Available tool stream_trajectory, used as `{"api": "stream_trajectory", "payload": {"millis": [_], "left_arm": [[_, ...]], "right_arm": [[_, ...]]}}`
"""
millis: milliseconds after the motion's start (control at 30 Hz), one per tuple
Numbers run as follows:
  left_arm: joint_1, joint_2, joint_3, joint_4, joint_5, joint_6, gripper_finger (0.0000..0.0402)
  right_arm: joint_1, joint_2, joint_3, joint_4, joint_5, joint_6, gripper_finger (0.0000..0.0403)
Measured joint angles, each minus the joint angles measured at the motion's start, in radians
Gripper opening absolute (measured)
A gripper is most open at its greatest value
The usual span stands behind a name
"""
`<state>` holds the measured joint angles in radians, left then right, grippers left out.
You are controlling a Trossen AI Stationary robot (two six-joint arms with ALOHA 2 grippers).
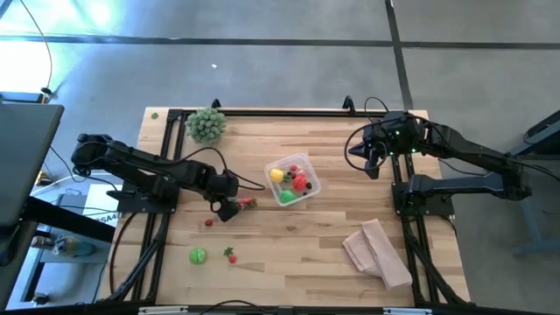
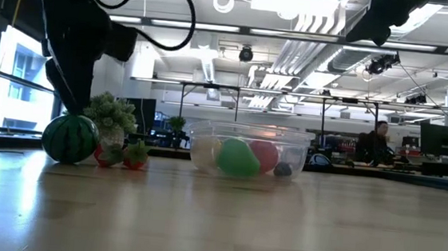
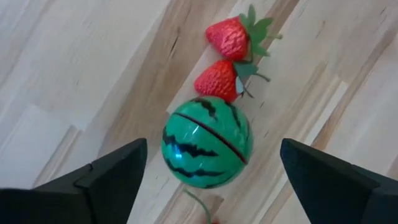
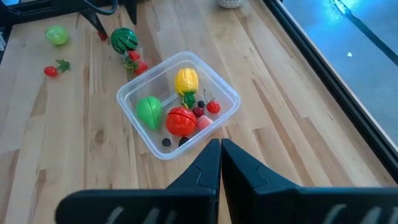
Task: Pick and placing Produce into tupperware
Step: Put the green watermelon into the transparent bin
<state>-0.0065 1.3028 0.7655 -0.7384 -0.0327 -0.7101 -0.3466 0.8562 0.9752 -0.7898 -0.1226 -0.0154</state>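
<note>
We see the left gripper (image 3: 211, 174) spread wide above the table (image 1: 297, 262), holding nothing; a small striped watermelon (image 3: 207, 141) sits on the wood between its two dark fingers, and two strawberries (image 3: 227, 59) lie just beyond it, touching each other. In the high view the gripper covers the melon, so only a bit of red shows beside it. The tupperware (image 4: 134, 99) stands near the table's middle, to the gripper's right, holding a yellow piece, a green one, red ones and small dark berries. The right gripper (image 4: 220, 163) waits pressed shut over the table's far right corner. The melon is glossy and round; the strawberries are dimpled with leafy tops; the box is clear plastic with rounded corners.
</note>
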Motion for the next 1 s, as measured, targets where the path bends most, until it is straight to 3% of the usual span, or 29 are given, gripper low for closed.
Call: {"api": "stream_trajectory", "payload": {"millis": [1000], "left_arm": [[0.000, 0.078, -0.032, 0.060, 0.013, 0.010, 0.0363]], "right_arm": [[0.000, 0.002, 0.000, -0.011, 0.000, 0.000, 0.0004]]}}
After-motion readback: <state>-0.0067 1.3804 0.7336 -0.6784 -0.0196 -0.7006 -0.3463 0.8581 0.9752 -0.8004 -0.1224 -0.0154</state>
